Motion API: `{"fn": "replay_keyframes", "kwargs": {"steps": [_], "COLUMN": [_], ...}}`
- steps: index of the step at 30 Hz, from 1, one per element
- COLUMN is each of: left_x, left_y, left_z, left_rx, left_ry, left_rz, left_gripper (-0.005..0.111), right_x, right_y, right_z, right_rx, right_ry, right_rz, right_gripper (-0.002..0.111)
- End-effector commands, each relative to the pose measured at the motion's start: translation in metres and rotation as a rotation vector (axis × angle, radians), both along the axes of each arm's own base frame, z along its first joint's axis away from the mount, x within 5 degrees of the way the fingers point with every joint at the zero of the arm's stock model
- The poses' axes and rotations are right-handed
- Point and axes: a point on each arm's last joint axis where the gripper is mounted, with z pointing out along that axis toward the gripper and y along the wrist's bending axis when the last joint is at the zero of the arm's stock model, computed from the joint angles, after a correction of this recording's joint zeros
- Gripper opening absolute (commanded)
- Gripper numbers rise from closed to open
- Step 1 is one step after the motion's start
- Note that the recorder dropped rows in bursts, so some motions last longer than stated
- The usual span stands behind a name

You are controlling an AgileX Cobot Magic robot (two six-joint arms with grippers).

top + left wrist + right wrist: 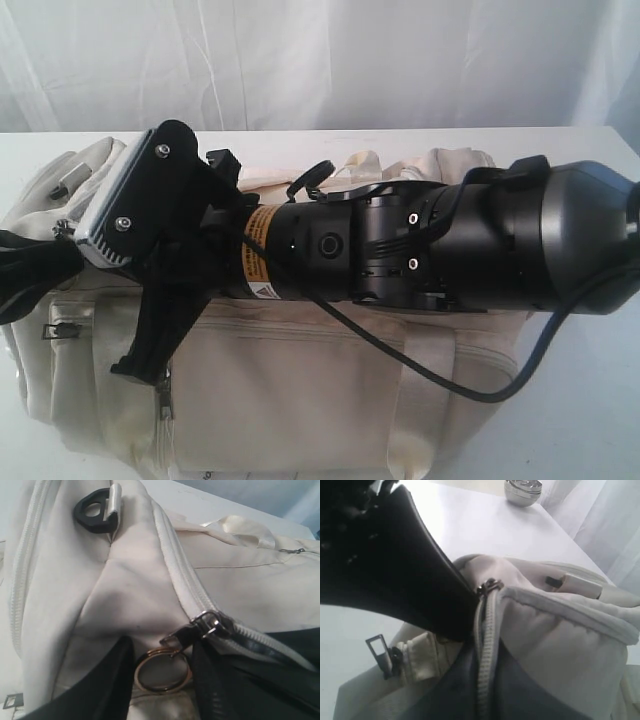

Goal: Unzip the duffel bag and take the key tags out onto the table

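The cream duffel bag (330,390) lies on the white table (590,420) and fills most of the exterior view. In the left wrist view its main zipper's metal slider (210,623) carries a gold ring (162,671). My left gripper (162,675) is open, and its dark fingers (100,690) stand close on either side of that ring. My right arm reaches across the bag from the right. My right gripper (487,680) is pinched shut on the bag's zipper seam (487,645), just below the slider (489,586). The key tags are hidden.
A black D-ring (95,512) sits on the bag's end. A small pocket zip pull (380,650) hangs near the right gripper. A shiny round metal object (522,491) stands on the table beyond the bag. White curtains hang behind the table.
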Motion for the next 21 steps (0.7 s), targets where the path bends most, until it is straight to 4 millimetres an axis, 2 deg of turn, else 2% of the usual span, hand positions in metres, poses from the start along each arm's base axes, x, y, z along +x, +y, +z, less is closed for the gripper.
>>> {"fn": "replay_keyframes", "kwargs": {"steps": [1, 8, 12, 21], "left_x": [0.000, 0.000, -0.001, -0.015], "left_y": [0.000, -0.002, -0.001, 0.015], "left_z": [-0.002, 0.000, 0.008, 0.027], "left_rx": [0.015, 0.005, 0.010, -0.032], "left_ry": [-0.012, -0.036, -0.074, -0.162], "left_rz": [-0.010, -0.032, -0.037, 0.000], "left_gripper": [0.000, 0.000, 0.000, 0.000], "right_x": [-0.002, -0.002, -0.001, 0.002], "right_y": [-0.002, -0.002, -0.003, -0.004], "right_z": [0.013, 0.013, 0.012, 0.009], "right_rx": [0.060, 0.059, 0.045, 0.012], "right_ry": [0.008, 0.018, 0.026, 0.026], "right_rz": [0.005, 0.000, -0.020, -0.050], "right_gripper": [0.000, 0.000, 0.000, 0.000]}}
